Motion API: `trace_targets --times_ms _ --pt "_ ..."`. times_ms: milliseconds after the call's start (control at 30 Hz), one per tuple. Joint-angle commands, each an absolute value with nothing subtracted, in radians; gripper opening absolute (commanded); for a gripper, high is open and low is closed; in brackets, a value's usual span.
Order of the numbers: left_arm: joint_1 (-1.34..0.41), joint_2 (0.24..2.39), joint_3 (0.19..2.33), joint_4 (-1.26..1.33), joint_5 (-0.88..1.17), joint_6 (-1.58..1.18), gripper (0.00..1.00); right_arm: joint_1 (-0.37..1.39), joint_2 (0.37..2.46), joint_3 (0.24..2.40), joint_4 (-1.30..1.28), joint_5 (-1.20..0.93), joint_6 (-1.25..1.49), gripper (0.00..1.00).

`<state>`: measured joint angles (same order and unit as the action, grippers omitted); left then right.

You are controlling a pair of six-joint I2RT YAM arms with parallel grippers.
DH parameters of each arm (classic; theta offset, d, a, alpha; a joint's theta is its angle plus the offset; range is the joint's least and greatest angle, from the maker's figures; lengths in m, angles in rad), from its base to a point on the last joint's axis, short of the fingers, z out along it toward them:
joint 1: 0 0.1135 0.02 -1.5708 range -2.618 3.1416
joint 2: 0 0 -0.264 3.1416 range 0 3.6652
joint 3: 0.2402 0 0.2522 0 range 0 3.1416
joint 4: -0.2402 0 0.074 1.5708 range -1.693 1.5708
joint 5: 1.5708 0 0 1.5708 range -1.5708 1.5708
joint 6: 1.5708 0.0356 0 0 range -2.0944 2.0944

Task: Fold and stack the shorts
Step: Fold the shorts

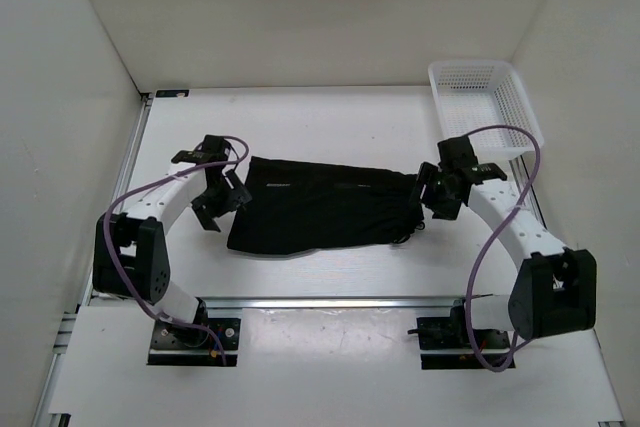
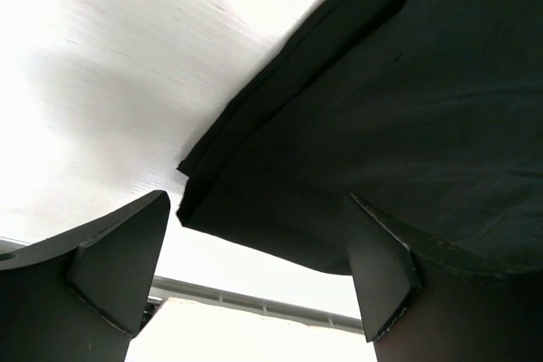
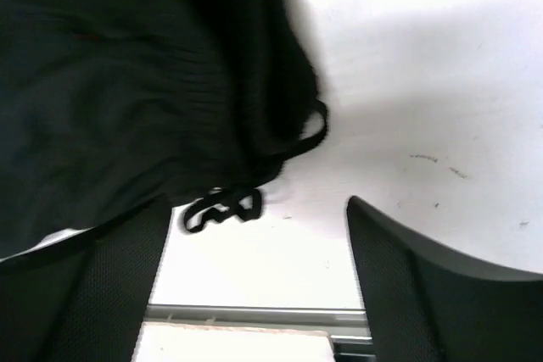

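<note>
The black shorts [image 1: 320, 209] lie folded flat in the middle of the white table [image 1: 330, 127], long side running left to right. My left gripper [image 1: 222, 199] hovers at their left end. It is open, and the folded corner of the shorts [image 2: 382, 108] lies just beyond its fingertips [image 2: 119, 269] with nothing between them. My right gripper [image 1: 432, 195] is at the right end, also open. In the right wrist view the waistband of the shorts [image 3: 127, 82] and its looped drawstring [image 3: 222, 207] lie just ahead of the empty gripper [image 3: 263, 277].
A white mesh basket [image 1: 480, 97] stands at the back right corner, behind the right arm. White walls close in the table on three sides. A metal rail [image 1: 330, 302] runs along the near edge in front of the arm bases.
</note>
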<state>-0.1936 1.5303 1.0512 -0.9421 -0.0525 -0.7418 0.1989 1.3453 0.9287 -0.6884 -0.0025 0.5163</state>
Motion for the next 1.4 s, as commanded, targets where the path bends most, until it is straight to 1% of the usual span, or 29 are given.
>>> trace_targets --times_ms 0,33,100,133,167,200,233,267,333,367,400,433,567,633,667,733,833,867,900,1033,1067,1167,1200,1233,1300,1333,1367 --pt "-0.193 1.477 1.118 -0.943 -0.1 -0.742 0.93 0.224 1.295 1.017 -0.73 0.069 0.506 0.7" --pt "-0.193 1.492 1.14 -0.954 -0.1 -0.727 0.91 0.235 1.307 1.026 -0.72 0.069 0.506 0.63" --pt "-0.202 1.532 1.186 -0.954 -0.1 -0.718 0.85 0.235 1.316 1.035 -0.719 0.06 0.531 0.47" --pt "-0.202 1.549 1.237 -0.965 -0.1 -0.706 0.83 0.235 1.328 1.035 -0.704 0.036 0.531 0.28" --pt "-0.202 1.563 1.264 -0.974 -0.113 -0.693 0.81 0.235 1.328 1.026 -0.693 0.02 0.531 0.23" --pt "-0.216 1.586 1.287 -0.991 -0.132 -0.693 0.79 0.235 1.328 1.026 -0.693 0.02 0.541 0.21" --pt "-0.216 1.595 1.325 -1.002 -0.143 -0.693 0.78 0.235 1.328 1.01 -0.681 0.032 0.541 0.29" --pt "-0.227 1.595 1.338 -1.011 -0.152 -0.684 0.78 0.235 1.328 0.999 -0.681 0.041 0.551 0.48" --pt "-0.227 1.595 1.348 -1.022 -0.152 -0.684 0.78 0.181 1.328 0.947 -0.663 -0.006 0.551 0.92" --pt "-0.227 1.595 1.348 -1.022 -0.152 -0.684 0.78 0.16 1.318 0.921 -0.637 -0.04 0.551 0.96" --pt "-0.227 1.595 1.348 -1.022 -0.152 -0.684 0.78 0.123 1.298 0.892 -0.618 -0.076 0.551 0.98" --pt "-0.227 1.583 1.335 -1.022 -0.152 -0.684 0.78 0.104 1.289 0.834 -0.598 -0.15 0.564 0.98" --pt "-0.227 1.583 1.315 -1.022 -0.152 -0.684 0.78 0.054 1.275 0.709 -0.429 -0.296 0.638 0.96" --pt "-0.227 1.592 1.315 -1.022 -0.152 -0.675 0.78 0.054 1.285 0.677 -0.362 -0.308 0.663 0.96" --pt "-0.236 1.592 1.315 -1.022 -0.152 -0.675 0.78 0.054 1.296 0.663 -0.333 -0.308 0.675 0.93" --pt "-0.236 1.592 1.306 -1.022 -0.161 -0.675 0.78 0.054 1.334 0.631 -0.234 -0.308 0.701 0.91" --pt "-0.236 1.592 1.305 -1.022 -0.17 -0.666 0.78 0.054 1.394 0.611 -0.118 -0.278 0.721 0.83" --pt "-0.236 1.592 1.305 -1.022 -0.17 -0.666 0.78 0.054 1.426 0.611 -0.1 -0.266 0.735 0.81" --pt "-0.236 1.592 1.305 -1.022 -0.17 -0.666 0.78 0.054 1.442 0.611 -0.088 -0.235 0.735 0.76" --pt "-0.236 1.592 1.305 -1.031 -0.179 -0.657 0.78 0.054 1.517 0.646 -0.038 -0.206 0.744 0.68" --pt "-0.236 1.601 1.315 -1.031 -0.179 -0.657 0.78 0.054 1.561 0.67 -0.038 -0.227 0.744 0.67" --pt "-0.236 1.601 1.315 -1.042 -0.189 -0.657 0.78 0.075 1.626 0.692 -0.038 -0.236 0.744 0.58" --pt "-0.236 1.611 1.315 -1.042 -0.189 -0.657 0.78 0.075 1.635 0.701 -0.038 -0.236 0.744 0.54" --pt "-0.236 1.611 1.315 -1.042 -0.189 -0.657 0.78 0.087 1.635 0.701 -0.038 -0.227 0.744 0.42" --pt "-0.236 1.611 1.315 -1.042 -0.198 -0.657 0.78 0.087 1.635 0.71 -0.038 -0.215 0.744 0.28" --pt "-0.236 1.611 1.315 -1.042 -0.198 -0.657 0.78 0.087 1.635 0.71 -0.054 -0.215 0.744 0.18" --pt "-0.236 1.611 1.315 -1.042 -0.198 -0.657 0.78 0.087 1.622 0.722 -0.066 -0.201 0.732 0.14"
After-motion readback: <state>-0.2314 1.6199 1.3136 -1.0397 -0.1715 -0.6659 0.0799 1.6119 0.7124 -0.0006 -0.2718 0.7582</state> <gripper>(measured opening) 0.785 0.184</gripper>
